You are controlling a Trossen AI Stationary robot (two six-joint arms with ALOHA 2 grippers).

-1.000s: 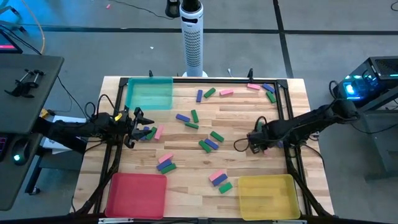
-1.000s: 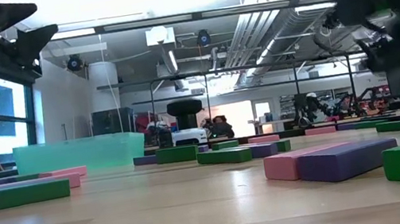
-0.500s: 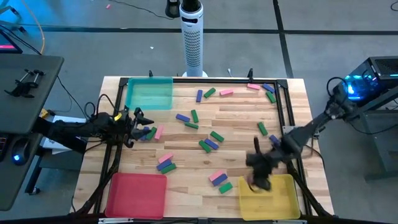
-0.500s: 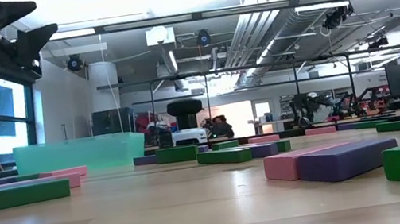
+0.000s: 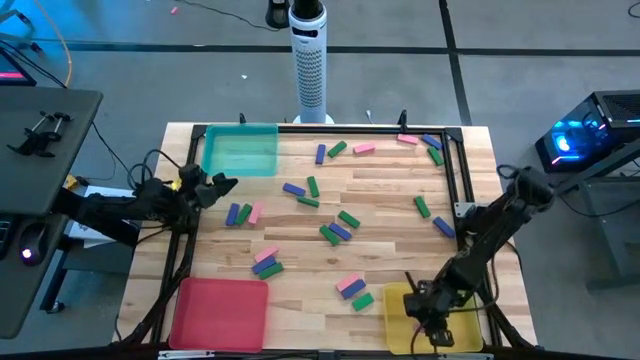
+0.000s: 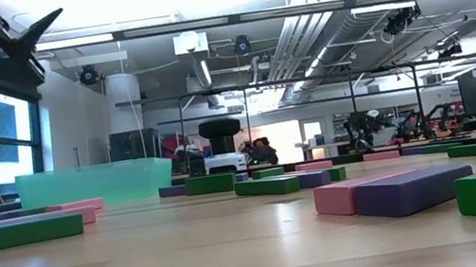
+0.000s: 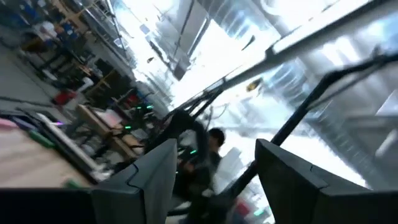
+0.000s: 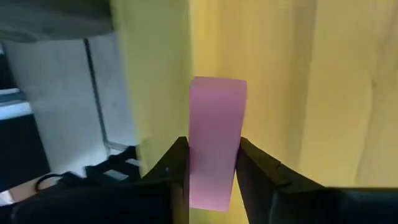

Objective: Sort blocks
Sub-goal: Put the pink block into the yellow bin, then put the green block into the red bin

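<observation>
1. The right gripper (image 5: 432, 312) is hanging over the yellow tray (image 5: 470, 300), at its inner side.
2. A pink block (image 8: 214, 140) is sitting between the right jaws, touching both fingers (image 8: 177, 174); they seem to be gripping it, though a loosening hold cannot be ruled out.
3. The left gripper (image 5: 215, 185) is hovering far from the yellow tray, beside the teal tray (image 5: 240, 150), jaws parted and holding nothing.
4. Other blocks (image 5: 335, 230) are lying scattered on the table (image 5: 380, 190) beyond the yellow tray.
</observation>
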